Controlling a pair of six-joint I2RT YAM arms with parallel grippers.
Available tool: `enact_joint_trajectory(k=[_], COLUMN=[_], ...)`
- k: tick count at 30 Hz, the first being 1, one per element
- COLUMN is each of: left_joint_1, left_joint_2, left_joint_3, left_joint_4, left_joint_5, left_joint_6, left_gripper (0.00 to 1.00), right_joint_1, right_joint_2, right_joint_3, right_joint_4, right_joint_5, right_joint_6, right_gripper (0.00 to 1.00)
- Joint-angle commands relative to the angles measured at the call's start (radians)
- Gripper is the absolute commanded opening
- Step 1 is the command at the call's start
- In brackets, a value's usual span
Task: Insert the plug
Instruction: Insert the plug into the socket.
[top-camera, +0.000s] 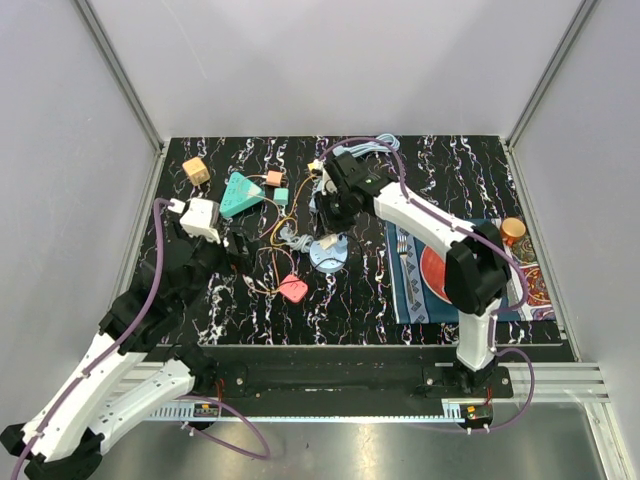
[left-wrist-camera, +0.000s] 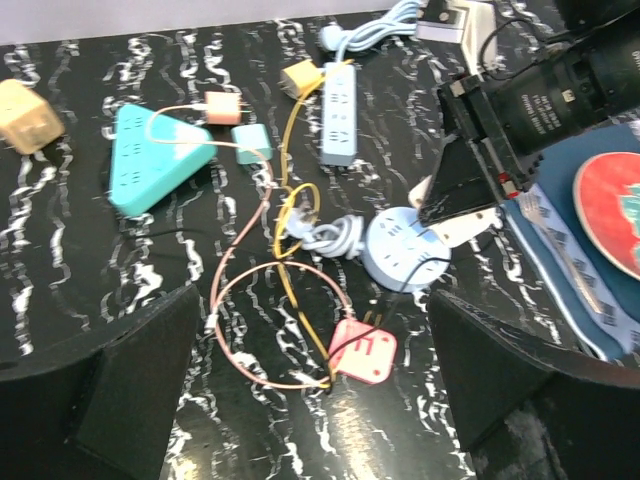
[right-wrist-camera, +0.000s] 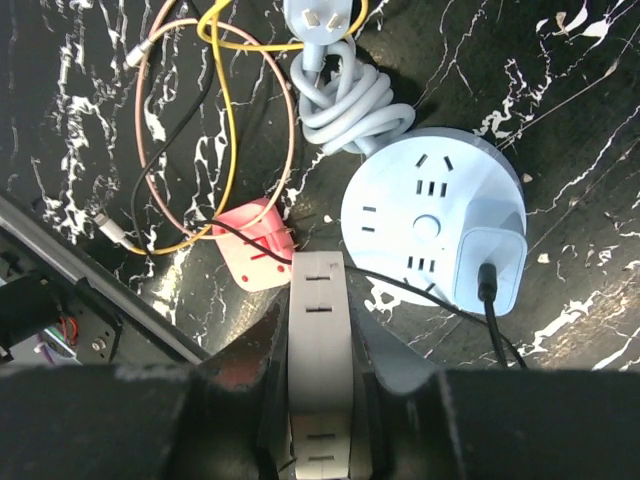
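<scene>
Clenching a pale grey rectangular plug, right fingers hover beside round pale-blue socket hub; left fingers released, spread wide.

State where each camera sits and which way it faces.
Top external: above, behind the bases, looking down on the table; left arm and right arm show.
Left wrist: high, facing forward-right over cables at the round socket hub; left gripper open.
Right wrist: looking down on the hub; right gripper shut on a white plug.
Shared: both wrist views show the hub and pink plug.
</scene>
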Motion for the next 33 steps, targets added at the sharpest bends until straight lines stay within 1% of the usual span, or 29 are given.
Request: enact_joint_trajectory(k=[1, 5, 12, 15, 23, 33], left_joint_1=[0.008, 0.02, 0.131, 0.16, 0.178, 0.185], left_joint_2=[-0.02, -0.026, -0.032, -0.038, -0.044, -0.053], left_joint_3=[-0.006, -0.032, -0.061, -0.072, -0.081, -0.087], left_joint_4=[-0.007, 0.01, 0.03, 0.036, 0.036, 0.042], left_joint_5=[-0.164, -0.15, -0.068, -0.045, -0.06, -0.029], left_joint_6=[0.062, 0.062, 0.063, 0.059, 0.056, 0.06], left_gripper=[0.99, 0.99, 0.99, 0.99, 0.99, 0.99], right_joint_1=[0.01, 0.022, 0.039, 0.045, 0.062, 0.075], right_joint_2=[0.073, 0.132, 0.199, 0.219, 0.242, 0.242], right_joint_3=[0.109, 0.165, 0.2, 0.214, 0.198, 0.171], right_joint_4=[-0.073, -0.097, -0.099, -0.082, -0.055, -0.056], right_joint_5=[0.039, 0.063, 0.106, 0.119, 0.154, 0.179], right_joint_6=[-0.046, -0.055, -0.057, -0.055, -0.054, -0.054], right_gripper=[0.0, 0.0, 0.0, 0.0, 0.0, 0.0])
